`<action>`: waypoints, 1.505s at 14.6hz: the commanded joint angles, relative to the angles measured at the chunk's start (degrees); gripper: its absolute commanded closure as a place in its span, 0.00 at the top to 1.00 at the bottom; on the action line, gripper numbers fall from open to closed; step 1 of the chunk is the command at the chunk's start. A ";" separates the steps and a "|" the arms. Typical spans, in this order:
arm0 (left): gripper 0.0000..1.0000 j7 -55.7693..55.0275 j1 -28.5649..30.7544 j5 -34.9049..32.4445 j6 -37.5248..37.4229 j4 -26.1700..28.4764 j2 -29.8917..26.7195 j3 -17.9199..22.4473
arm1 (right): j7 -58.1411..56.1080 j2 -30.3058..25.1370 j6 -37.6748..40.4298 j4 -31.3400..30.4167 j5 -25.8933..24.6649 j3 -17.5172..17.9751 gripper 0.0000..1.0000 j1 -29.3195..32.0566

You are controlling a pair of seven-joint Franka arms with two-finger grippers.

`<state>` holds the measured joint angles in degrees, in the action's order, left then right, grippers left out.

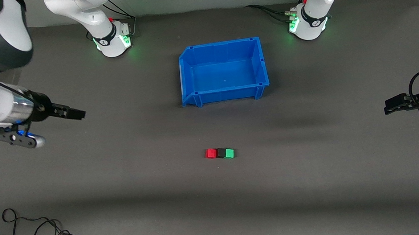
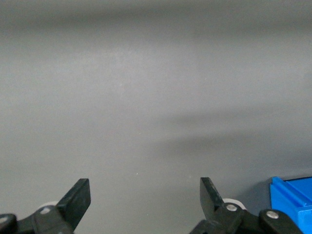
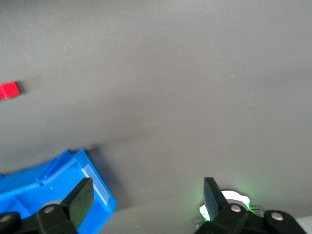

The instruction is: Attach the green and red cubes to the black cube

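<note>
The red cube [image 1: 211,153], the black cube [image 1: 220,152] and the green cube [image 1: 229,153] sit touching in one row on the table, black in the middle, nearer the front camera than the blue bin. The red cube also shows in the right wrist view [image 3: 9,90]. My right gripper [image 1: 80,114] is open and empty, raised over the table at the right arm's end. My left gripper [image 1: 386,107] is open and empty, raised over the table at the left arm's end. Both are well away from the cubes. The wrist views show the left gripper [image 2: 145,195] and the right gripper [image 3: 147,195] with jaws wide apart.
A blue bin [image 1: 260,61] stands empty between the arm bases and the cubes; it also shows in the left wrist view [image 2: 292,200] and the right wrist view [image 3: 29,187]. Loose black cables [image 1: 38,233] lie at the table's near edge toward the right arm's end.
</note>
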<state>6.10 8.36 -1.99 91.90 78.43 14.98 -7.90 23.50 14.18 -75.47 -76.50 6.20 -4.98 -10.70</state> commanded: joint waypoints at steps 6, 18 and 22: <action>1.00 -9.00 -0.01 4.01 2.38 7.67 -6.09 0.60 | -9.09 -14.96 -19.25 -22.61 -5.04 -0.39 1.00 -1.16; 1.00 -6.72 -1.07 -0.29 -0.32 11.13 -11.20 0.60 | -12.60 -17.35 -23.40 -23.52 -5.14 5.76 1.00 6.22; 1.00 -6.71 -0.89 0.50 -0.23 11.13 -11.20 0.60 | -12.60 -17.35 -23.32 -23.43 -5.23 6.03 1.00 6.30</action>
